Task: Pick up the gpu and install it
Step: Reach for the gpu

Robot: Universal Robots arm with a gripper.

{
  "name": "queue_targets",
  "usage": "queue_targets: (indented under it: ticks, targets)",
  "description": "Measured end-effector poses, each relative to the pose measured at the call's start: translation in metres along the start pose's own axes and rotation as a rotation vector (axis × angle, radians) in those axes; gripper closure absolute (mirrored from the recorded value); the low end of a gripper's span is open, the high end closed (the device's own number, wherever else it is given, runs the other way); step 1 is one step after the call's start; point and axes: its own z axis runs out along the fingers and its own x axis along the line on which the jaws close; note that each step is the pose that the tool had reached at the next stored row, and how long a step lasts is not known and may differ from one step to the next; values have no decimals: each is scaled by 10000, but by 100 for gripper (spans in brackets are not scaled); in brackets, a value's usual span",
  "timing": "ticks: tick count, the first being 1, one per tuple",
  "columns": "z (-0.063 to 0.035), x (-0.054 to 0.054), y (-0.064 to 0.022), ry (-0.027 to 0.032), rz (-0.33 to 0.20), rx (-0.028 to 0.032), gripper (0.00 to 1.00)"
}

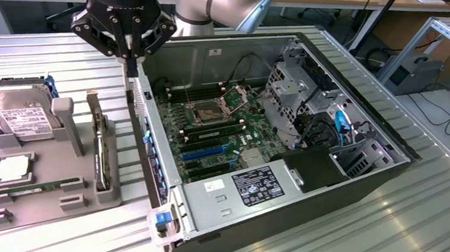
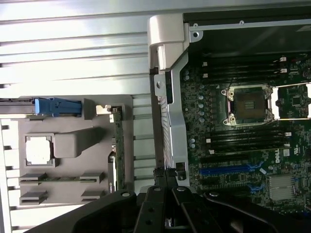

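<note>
From where I stand, the slatted metal table (image 1: 55, 60) carries everything. The biggest thing on it is the open computer case (image 1: 298, 220), lying on its side with the motherboard (image 1: 217, 131) facing up. In the exterior view the case takes the middle and the three o'clock half. The grey arm (image 1: 217, 3) comes in at twelve o'clock, behind the case.

At eight o'clock of the case lies a grey moulded holder (image 1: 37, 208), flat on the table and just beside the case's long edge wall. The black gripper (image 1: 134, 71) hangs at eleven o'clock in that view and points straight down. Its fingers (image 2: 159, 180) are pressed together and hold nothing. Their tips sit over the case's edge wall, on the side nearest the holder.

In the holder a hard drive (image 1: 19, 114) with a white label leans at the ten o'clock end. The gpu (image 1: 100, 153) (image 2: 116, 145) stands on edge in the slot along the holder's case-side rim, its silver bracket at the end nearer the gripper. It lies at about seven o'clock from the fingertips, near them but not touched, and not yet lifted out. A slim green memory stick (image 1: 34, 187) stands on edge at the six o'clock end of the holder. A square processor chip (image 1: 13, 167) (image 2: 38, 149) rests just above it, toward the hard drive.

On the motherboard the processor socket (image 1: 210, 110) (image 2: 248, 104) stands open, and a blue slot (image 1: 203, 152) (image 2: 228, 170) runs at six o'clock of it.
</note>
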Motion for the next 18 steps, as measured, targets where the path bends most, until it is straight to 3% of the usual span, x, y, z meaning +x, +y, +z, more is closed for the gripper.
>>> queue_targets:
  ticks: [18]
  targets:
    - [-2, 91, -7, 0, 0, 0, 89]
